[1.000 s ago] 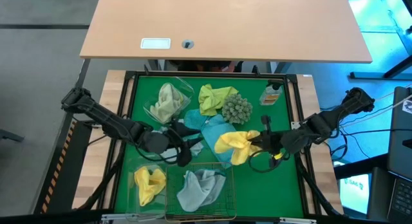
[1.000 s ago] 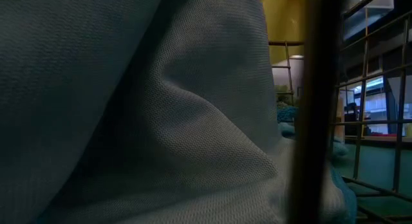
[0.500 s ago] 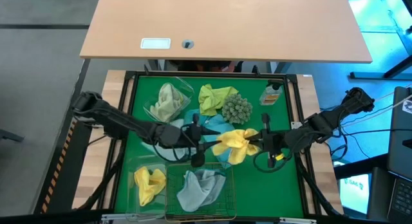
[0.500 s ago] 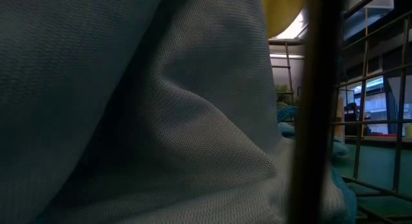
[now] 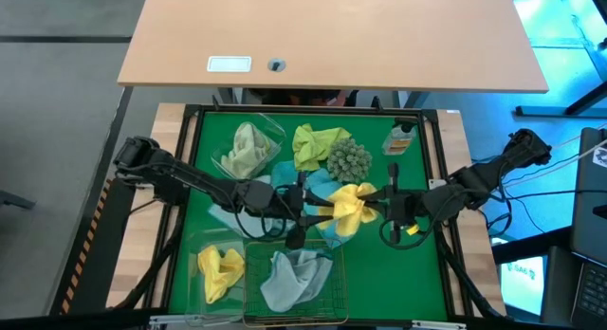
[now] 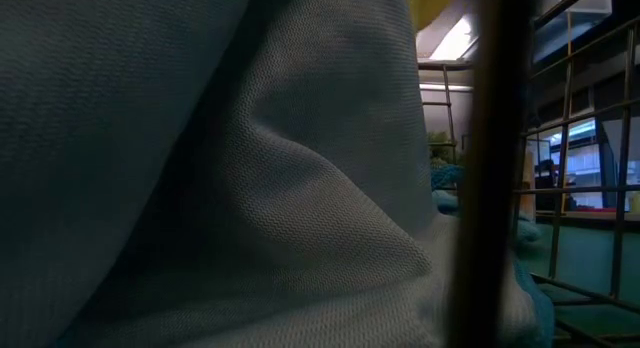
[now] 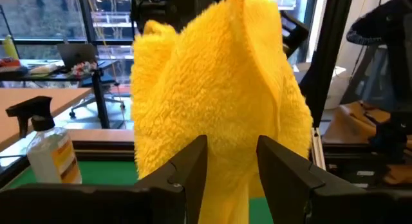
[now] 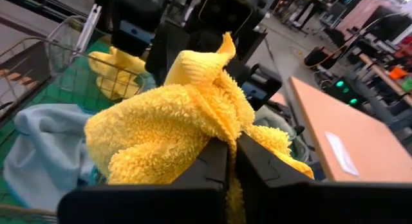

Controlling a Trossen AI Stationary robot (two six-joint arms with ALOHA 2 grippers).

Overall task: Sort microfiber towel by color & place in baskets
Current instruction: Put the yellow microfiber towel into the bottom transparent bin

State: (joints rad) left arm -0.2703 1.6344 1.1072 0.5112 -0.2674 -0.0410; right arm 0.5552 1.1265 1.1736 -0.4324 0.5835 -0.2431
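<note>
Your right gripper (image 5: 372, 210) is pinching the bright yellow towel (image 5: 347, 206), held up over the green mat just above the teal towel (image 5: 313, 183). Your left gripper (image 5: 305, 214) faces it from the other side, fingers spread, the cloth hanging just ahead of them, so the left arm is placed to receive it. The wire basket (image 5: 327, 297) holds a light blue towel (image 5: 292, 276); the clear tub (image 5: 190, 281) beside it holds a yellow towel (image 5: 220, 268).

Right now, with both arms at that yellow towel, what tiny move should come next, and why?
Probably the left tool should close on the yellow towel. The right tool is shut on it, holding it up mid-table, and the left fingers sit open around its lower folds, ready for a handover.
</note>
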